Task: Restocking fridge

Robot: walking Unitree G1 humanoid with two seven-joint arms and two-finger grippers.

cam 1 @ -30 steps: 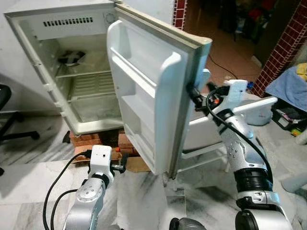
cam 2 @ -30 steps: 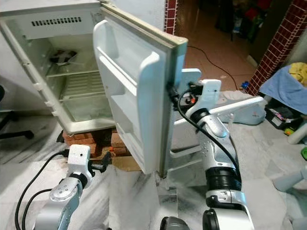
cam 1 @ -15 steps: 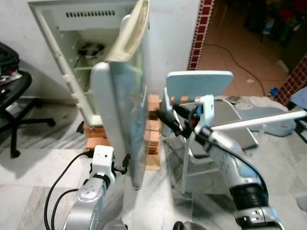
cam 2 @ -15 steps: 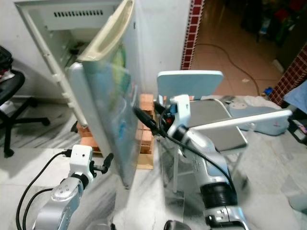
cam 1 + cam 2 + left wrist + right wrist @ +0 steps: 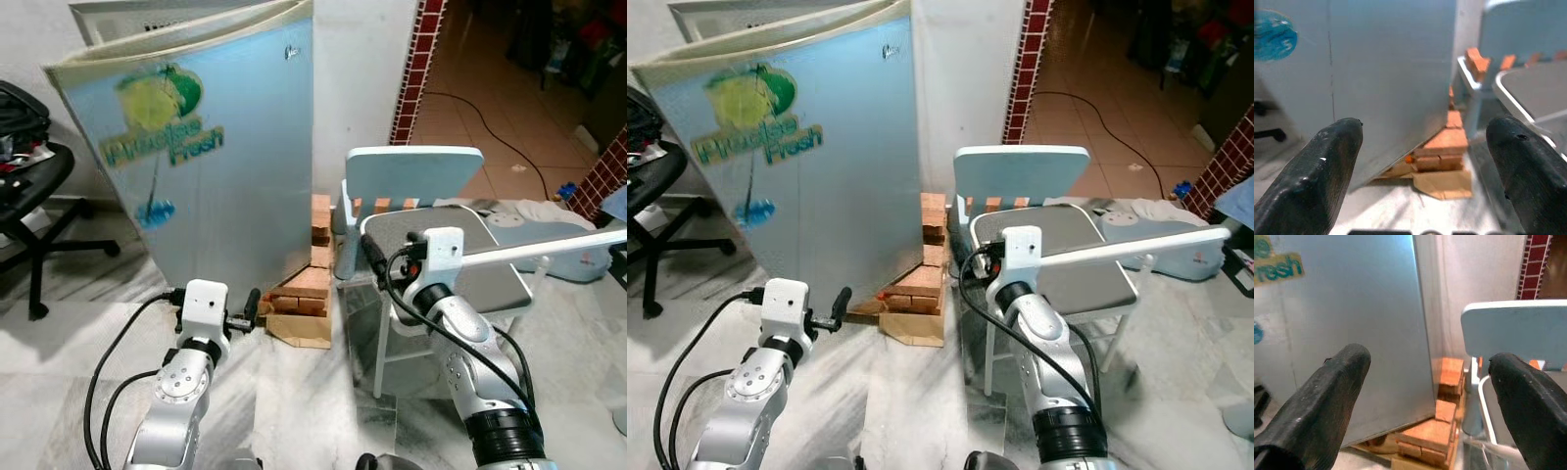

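Fridge (image 5: 211,147) stands w/ its door almost shut, only a thin gap at the top edge; pale blue front w/ a green-yellow logo, base resting on stacked bricks (image 5: 306,284) and cardboard (image 5: 299,331) on the marble floor (image 5: 304,411). Just beside it, robot's right, a light blue chair (image 5: 431,220) w/ grey seat. Black office chair (image 5: 24,196) off to the left. Left hand (image 5: 245,315) held low near the fridge's bottom corner, fingers (image 5: 1327,166) wide apart, nothing between. Right hand (image 5: 1425,396) in front of the chair, fingers also spread apart, empty.
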